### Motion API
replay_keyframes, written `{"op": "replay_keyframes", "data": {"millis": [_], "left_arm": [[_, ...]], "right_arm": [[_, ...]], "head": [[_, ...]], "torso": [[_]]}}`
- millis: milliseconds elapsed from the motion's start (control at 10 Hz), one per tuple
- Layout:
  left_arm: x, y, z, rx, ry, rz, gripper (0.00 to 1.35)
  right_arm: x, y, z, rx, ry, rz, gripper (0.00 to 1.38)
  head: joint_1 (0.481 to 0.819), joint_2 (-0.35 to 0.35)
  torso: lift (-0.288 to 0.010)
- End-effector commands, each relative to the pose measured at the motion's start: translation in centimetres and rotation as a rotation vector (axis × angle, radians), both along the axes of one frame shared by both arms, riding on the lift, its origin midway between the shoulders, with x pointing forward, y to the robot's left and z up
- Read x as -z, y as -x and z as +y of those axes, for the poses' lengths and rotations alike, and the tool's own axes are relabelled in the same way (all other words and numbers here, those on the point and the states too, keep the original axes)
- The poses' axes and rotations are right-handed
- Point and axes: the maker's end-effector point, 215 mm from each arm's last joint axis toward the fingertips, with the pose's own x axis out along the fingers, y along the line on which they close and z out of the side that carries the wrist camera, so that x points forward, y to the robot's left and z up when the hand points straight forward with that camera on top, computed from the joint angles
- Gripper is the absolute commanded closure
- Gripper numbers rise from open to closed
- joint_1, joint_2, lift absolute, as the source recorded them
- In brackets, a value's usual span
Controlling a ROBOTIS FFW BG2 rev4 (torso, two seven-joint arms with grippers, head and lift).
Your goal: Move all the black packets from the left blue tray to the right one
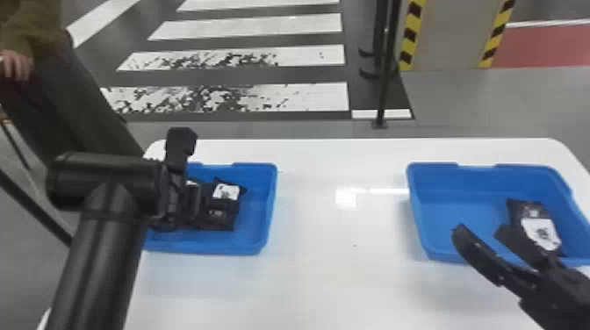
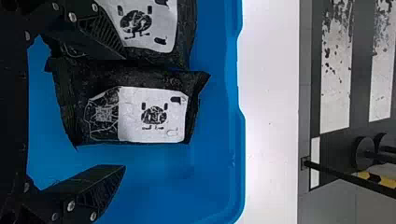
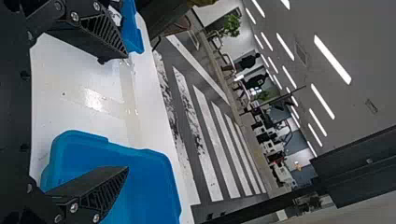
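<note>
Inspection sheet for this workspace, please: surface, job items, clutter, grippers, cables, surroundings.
Surface: white table, glare between the trays.
Job items: left tray holds at least two black packets, labels showing; right tray has a packet at its right side.
Clutter: nothing seen.
Grippers: left gripper open at the left tray's packets; right gripper open over the right tray's near side.
Cables: nothing seen.
Surroundings: striped floor and black pole beyond the table.

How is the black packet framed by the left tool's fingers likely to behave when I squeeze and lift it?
The packet will probably give and flex: its film looks wrinkled, with corners poking out like a soft pouch. Lying flat, it seems unlikely to roll. It sits right against the neighbouring packet, so that one may drag along.
</note>
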Motion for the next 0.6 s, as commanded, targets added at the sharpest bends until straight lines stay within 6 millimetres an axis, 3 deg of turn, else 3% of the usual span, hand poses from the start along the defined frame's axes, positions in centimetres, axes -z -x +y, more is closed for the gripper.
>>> {"op": "replay_keyframes", "data": {"millis": [0,400,500], "left_arm": [[1.2,-0.4,-0.1,0.002,-0.003,0.023,0.42],[3.1,0.1,0.3,-0.021,0.046,0.032,1.14],[2.5,-0.3,0.0,0.001,0.06,-0.003,1.14]], "right_arm": [[0.3,0.0,0.1,-0.002,-0.007,0.008,0.18],[0.4,0.1,0.3,-0.009,-0.026,0.013,0.18],[0.4,0.3,0.4,-0.01,-0.036,0.015,0.18]], "head": [[0.695,0.121],[0.695,0.125],[0.695,0.125]], "torso": [[-0.14],[-0.14],[-0.14]]}}
